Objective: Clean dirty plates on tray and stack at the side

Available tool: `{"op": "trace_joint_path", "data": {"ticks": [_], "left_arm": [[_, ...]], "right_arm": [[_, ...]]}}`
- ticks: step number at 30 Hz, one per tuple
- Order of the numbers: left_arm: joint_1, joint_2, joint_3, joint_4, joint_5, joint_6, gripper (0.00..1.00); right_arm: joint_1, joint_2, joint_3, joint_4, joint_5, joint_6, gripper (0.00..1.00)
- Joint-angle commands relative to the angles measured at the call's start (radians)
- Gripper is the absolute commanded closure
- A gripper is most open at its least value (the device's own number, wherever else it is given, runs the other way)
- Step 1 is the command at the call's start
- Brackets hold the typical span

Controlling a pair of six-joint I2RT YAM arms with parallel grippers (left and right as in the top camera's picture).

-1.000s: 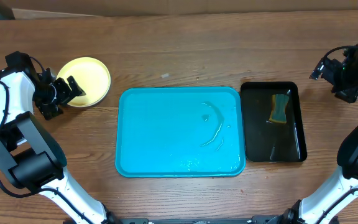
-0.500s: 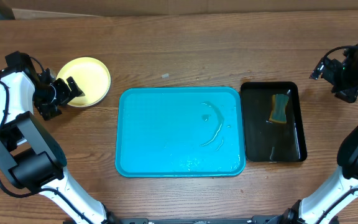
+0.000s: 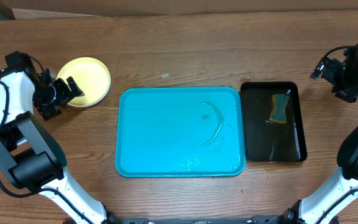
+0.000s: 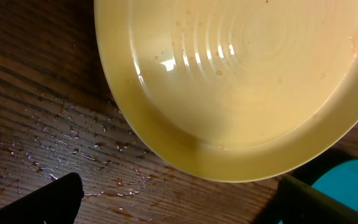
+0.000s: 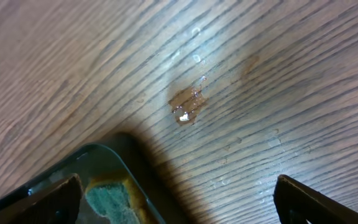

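Plate [image 4: 241,81] just beyond spread left fingers [image 4: 64,202]

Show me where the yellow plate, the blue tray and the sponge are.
yellow plate [image 3: 92,76], overhead view, its inner centre.
blue tray [image 3: 154,130], overhead view, bare floor, left half.
sponge [image 3: 279,107], overhead view, its top face.

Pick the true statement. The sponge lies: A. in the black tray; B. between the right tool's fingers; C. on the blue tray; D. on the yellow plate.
A: the sponge rests inside the black tray, apart from the blue tray and the yellow plate.
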Motion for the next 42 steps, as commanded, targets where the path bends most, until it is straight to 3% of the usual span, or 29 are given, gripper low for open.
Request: {"op": "trace_joint_path", "data": {"ticks": [1,24,26,28,29,37,42], "left_arm": [[-0.003,-0.002,0.012,0.002,-0.005,0.015,0.00],[-0.003,-0.002,0.012,0.002,-0.005,0.015,0.00],[-0.004,-0.002,0.012,0.002,-0.005,0.015,0.00],[-0.003,-0.002,0.012,0.002,-0.005,0.015,0.00],[-0.003,-0.002,0.012,0.002,-0.005,0.015,0.00],[-0.004,-0.002,0.012,0.002,-0.005,0.015,0.00],[-0.004,-0.002,0.012,0.002,-0.005,0.015,0.00]], "right_arm": [[0.032,-0.148,0.018,0.004,0.002,0.001,0.00],[0.369,-0.921,0.018,0.003,0.002,0.001,0.00],[0.379,-0.987,0.018,-0.007,0.071,0.000,0.00],[0.379,-1.025,0.018,-0.020,0.109,0.000,0.16],[0.379,-1.048,0.014,-0.037,0.120,0.001,0.00],[0.379,-1.201,-0.025,-0.127,0.183,-0.007,0.00],[0.379,-1.333,-0.142,0.026,0.212,-0.008,0.00]]}}
